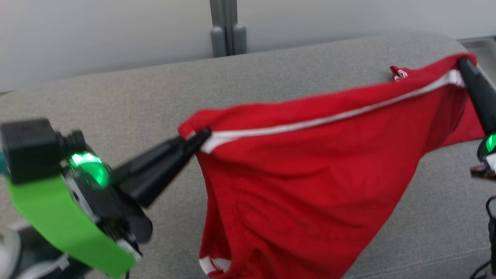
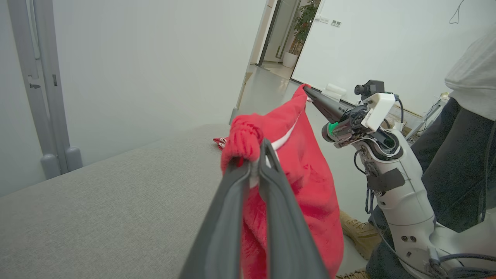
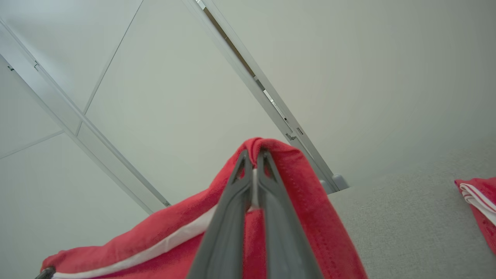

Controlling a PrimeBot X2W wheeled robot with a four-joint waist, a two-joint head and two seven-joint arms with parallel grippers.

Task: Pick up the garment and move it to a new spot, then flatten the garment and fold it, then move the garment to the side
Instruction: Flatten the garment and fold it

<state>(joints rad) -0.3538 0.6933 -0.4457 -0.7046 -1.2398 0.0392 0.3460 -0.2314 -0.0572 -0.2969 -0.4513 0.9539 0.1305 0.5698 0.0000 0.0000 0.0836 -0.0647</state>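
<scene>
Left gripper (image 1: 201,136) angles in from lower left, clamped on a corner of the garment (image 1: 310,174). Right gripper (image 1: 463,65) pinches the opposite corner, and I see the cloth slung above the grey cushion (image 1: 116,97), right side. Left wrist: fingers pressed onto bunched red fabric. Right wrist: tips together on the hem.

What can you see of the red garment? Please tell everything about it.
The red garment looks like soft knit cloth, with a white stripe along its top edge and white trim at a lower hem. It hangs creased above the grey cushion, stretched between the left gripper and the right gripper, each shut on a top corner.
</scene>
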